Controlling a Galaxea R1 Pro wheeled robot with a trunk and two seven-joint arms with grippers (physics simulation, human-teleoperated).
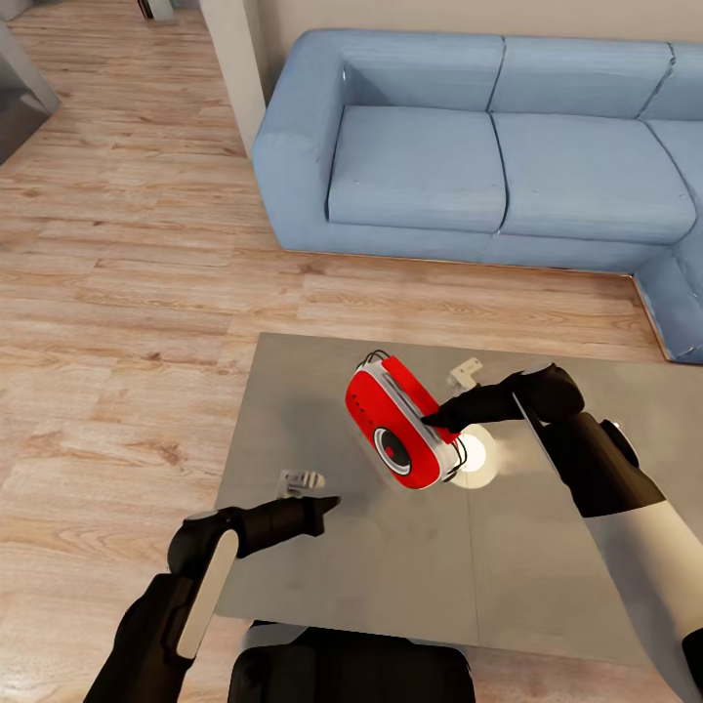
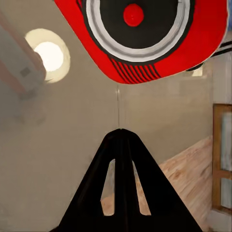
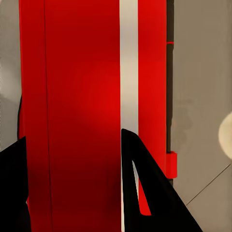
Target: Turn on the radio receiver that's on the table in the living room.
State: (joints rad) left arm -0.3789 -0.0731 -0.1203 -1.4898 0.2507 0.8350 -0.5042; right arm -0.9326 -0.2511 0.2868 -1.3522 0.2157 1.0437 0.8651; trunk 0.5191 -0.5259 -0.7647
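Light wood planks and a blue sofa (image 1: 488, 146) frame the living room, and you are parked at the near edge of the table (image 1: 322, 566), whose glossy grey top mirrors a ceiling light just beside the radio receiver (image 1: 400, 425). That red radio is held up above the table by your right gripper, tilted with the round dial facing toward you and to your left. Your right gripper (image 1: 437, 420) is at the radio's top side; in the right wrist view its two dark fingers (image 3: 145, 193) stand apart with the red body and its white stripe between them, so the claw looks spread around the casing. Your left gripper (image 1: 327, 505) hovers low over the table, well short of the radio, its fingers closed together to a single point in the left wrist view, aimed up at the dial. You appear to be in the switching step itself: the radio steadied on one side, the button not yet pressed. The next move likely calls for the contact that toggles it, without shoving the radio loose.
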